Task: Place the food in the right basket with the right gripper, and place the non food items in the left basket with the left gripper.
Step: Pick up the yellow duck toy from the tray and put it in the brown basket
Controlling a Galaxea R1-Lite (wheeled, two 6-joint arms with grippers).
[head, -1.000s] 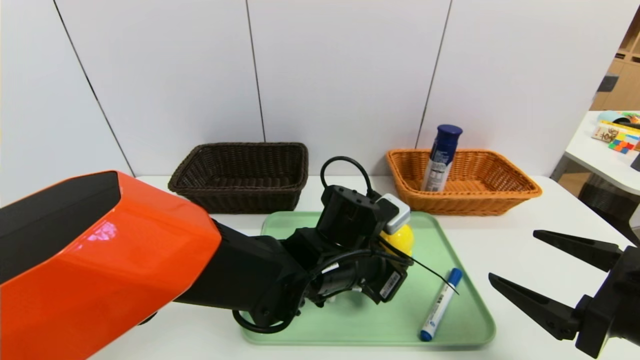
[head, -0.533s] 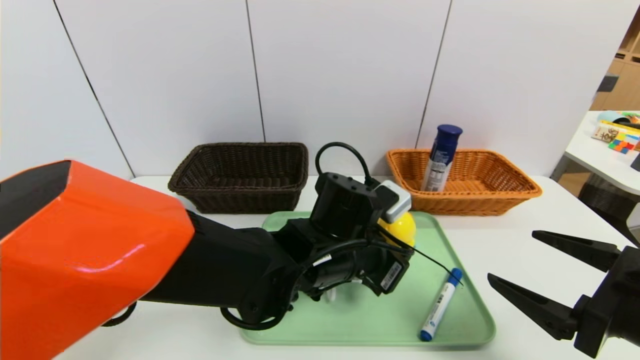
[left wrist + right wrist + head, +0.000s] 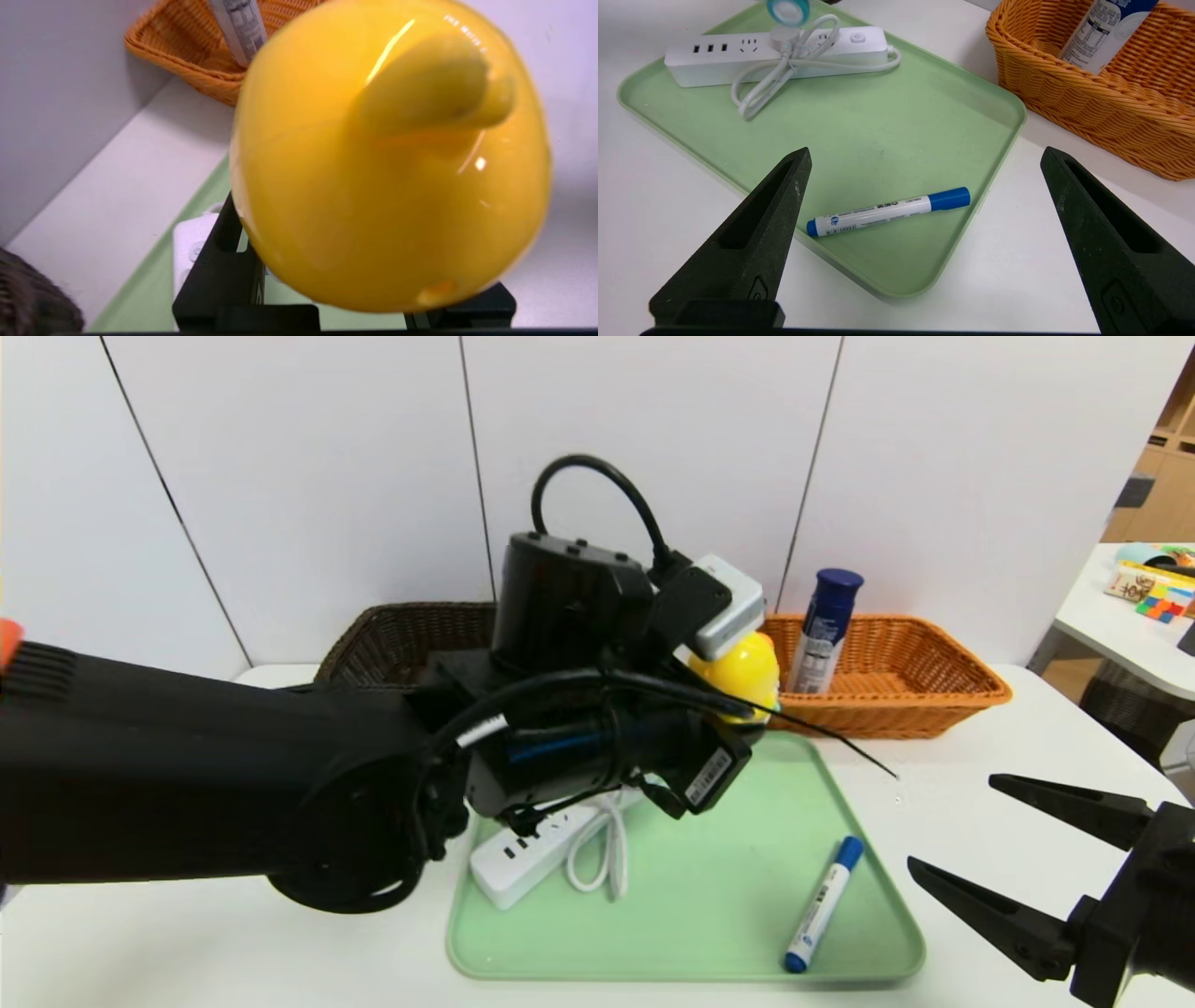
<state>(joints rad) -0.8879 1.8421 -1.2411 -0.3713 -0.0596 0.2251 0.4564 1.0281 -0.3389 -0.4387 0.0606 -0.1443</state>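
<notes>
A white table (image 3: 934,784) stands against pale wall panels; at its far left sits the left basket (image 3: 392,639), dark brown and mostly hidden behind the robot's arm; in front of it the left gripper (image 3: 747,695) hangs above the green tray (image 3: 747,915), its fingers (image 3: 219,275) pinching the yellow duck toy (image 3: 742,672), which is off the tray and fills most of the left wrist view; under the arm the white power strip (image 3: 523,854) lies on the tray's far-left part with its looped cord (image 3: 602,845) beside it; nearer the tray's right edge lies the marker (image 3: 823,903), blue cap pointing away from the robot; behind the tray on the right the right basket (image 3: 934,695), orange wicker, holds the food (image 3: 823,630), a tall blue-capped can leaning against its back wall; at the near right the right gripper (image 3: 1018,854) hovers over bare table just beside the tray, jaws spread wide and holding nothing.
</notes>
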